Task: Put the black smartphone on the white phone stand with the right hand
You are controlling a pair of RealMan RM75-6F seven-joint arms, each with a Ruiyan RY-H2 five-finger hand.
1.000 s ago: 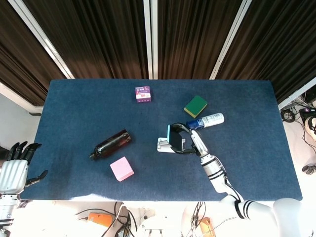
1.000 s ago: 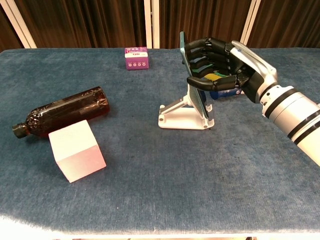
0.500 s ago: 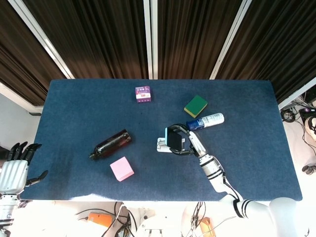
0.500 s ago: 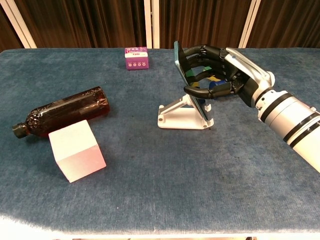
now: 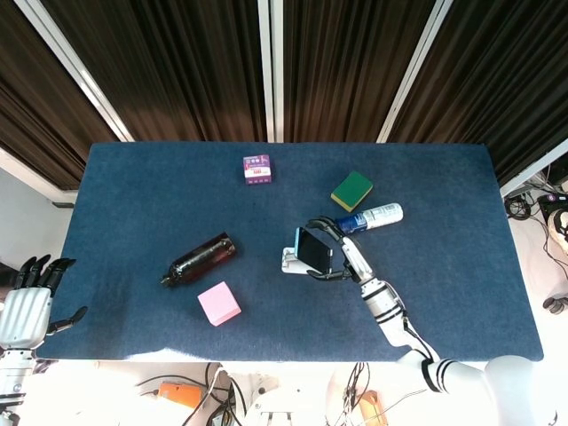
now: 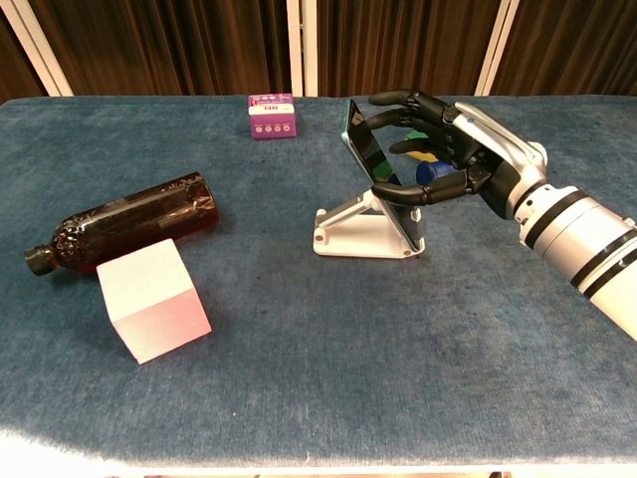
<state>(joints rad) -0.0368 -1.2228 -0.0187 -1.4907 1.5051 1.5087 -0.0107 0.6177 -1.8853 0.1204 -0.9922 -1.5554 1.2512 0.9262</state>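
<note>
Blue table; left hand head-view-only.

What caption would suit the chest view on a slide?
Right hand open beside the black smartphone leaning on the white phone stand.

Open cloth left of the phone stand; spray bottle and sponge close behind.

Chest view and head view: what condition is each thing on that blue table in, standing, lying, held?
Black smartphone: tilted back on the stand, not held.
White phone stand: upright, carrying the phone.
Right robot hand: fingers open beside the phone.
Left robot hand: off the table, holding nothing.
Brown plastic bottle: lying on its side.
Pink cube: resting on the table.
</note>
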